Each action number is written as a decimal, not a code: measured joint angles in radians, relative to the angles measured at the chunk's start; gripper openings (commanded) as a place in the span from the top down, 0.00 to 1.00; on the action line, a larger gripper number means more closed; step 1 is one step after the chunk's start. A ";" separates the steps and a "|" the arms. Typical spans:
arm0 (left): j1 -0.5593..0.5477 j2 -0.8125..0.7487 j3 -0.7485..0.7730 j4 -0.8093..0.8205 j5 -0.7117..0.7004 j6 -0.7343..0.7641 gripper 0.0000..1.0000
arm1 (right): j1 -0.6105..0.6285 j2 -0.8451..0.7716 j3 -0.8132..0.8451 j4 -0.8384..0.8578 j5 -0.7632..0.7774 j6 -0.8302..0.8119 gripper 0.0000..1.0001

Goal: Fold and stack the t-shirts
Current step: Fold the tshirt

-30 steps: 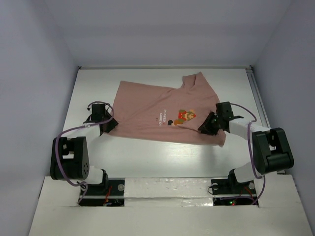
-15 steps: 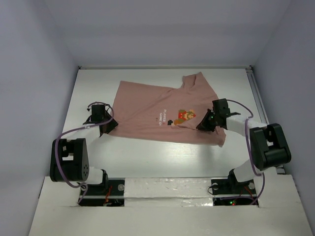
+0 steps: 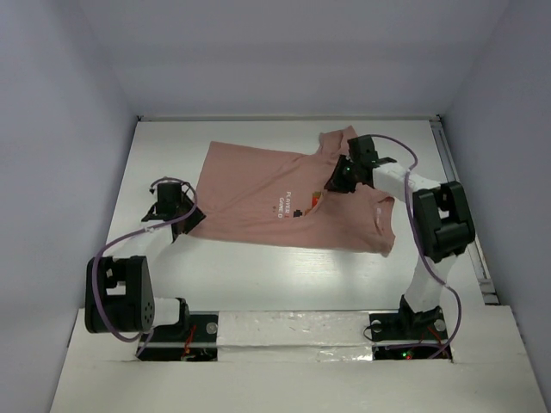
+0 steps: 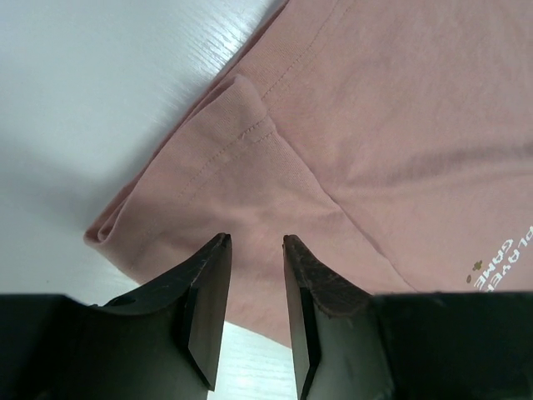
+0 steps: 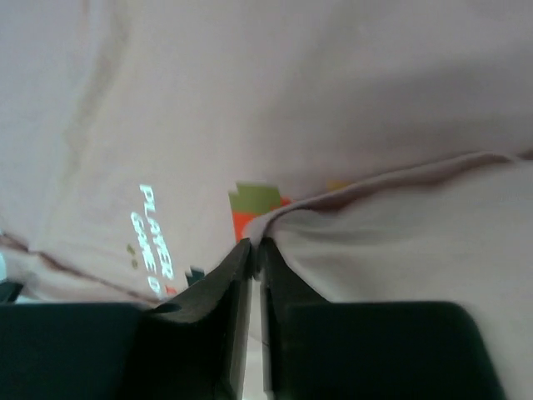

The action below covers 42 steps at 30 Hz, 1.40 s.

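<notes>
The salmon-pink t-shirt (image 3: 254, 194) lies spread on the white table, print side up. My right gripper (image 3: 331, 183) is shut on a pinched ridge of its cloth and holds the shirt's right part folded over towards the middle, half covering the coloured print (image 3: 297, 206). In the right wrist view the jaws (image 5: 256, 243) stand closed on that fold (image 5: 391, 225), beside the white text (image 5: 150, 237). My left gripper (image 3: 195, 220) is part open at the near corner of the shirt's bottom hem. Its fingertips (image 4: 254, 242) hover over that corner with nothing between them.
The table's white surface (image 3: 284, 275) runs from the shirt's near edge to the arm bases. Grey walls close in the left, back and right sides. A metal rail (image 3: 456, 181) lines the table's right edge, close to my right arm.
My right gripper closed on the shirt's right side and carried it up and to the left, folding the cloth over the print. The left gripper stayed by the corner of the bottom hem.
</notes>
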 measured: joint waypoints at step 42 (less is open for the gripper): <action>-0.257 0.001 -0.042 -0.064 0.090 -0.117 0.66 | 0.263 -0.466 -0.669 0.100 0.046 0.100 1.00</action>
